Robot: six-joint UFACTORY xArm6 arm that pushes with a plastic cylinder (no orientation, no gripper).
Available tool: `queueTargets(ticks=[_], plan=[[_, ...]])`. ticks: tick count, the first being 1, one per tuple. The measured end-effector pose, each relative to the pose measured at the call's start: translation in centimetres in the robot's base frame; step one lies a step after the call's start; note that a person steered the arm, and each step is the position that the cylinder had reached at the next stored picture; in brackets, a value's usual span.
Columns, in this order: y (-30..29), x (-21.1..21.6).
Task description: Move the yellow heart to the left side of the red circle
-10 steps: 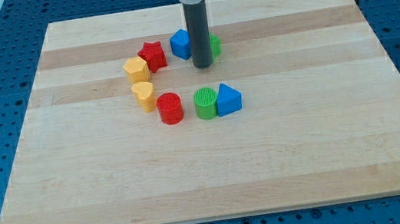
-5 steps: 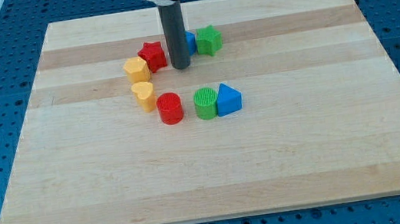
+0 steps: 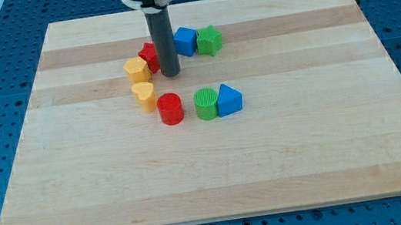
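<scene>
In the camera view, my tip (image 3: pixel 170 74) rests on the wooden board (image 3: pixel 329 142) just right of the red star (image 3: pixel 148 55), above the yellow heart (image 3: pixel 144 95) and the red circle (image 3: pixel 170 109). There are no fingers to open or close — only the bare rod. The heart touches the circle's upper-left. To finish well, I judge the tip should come around above the heart and nudge it gently downward — without disturbing the circle. No containers are present.
</scene>
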State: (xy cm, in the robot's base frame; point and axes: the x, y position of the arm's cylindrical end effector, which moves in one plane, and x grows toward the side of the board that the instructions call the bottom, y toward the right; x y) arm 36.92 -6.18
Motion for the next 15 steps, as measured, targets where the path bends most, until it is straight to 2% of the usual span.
queueTargets(ticks=[3,7,8,9,12,15], plan=[[-3.9,0.0],[-2.6,-1.3],[-2.6,-0.3],[-2.6,2.7],[-2.6,5.5],[3.1,4.6]])
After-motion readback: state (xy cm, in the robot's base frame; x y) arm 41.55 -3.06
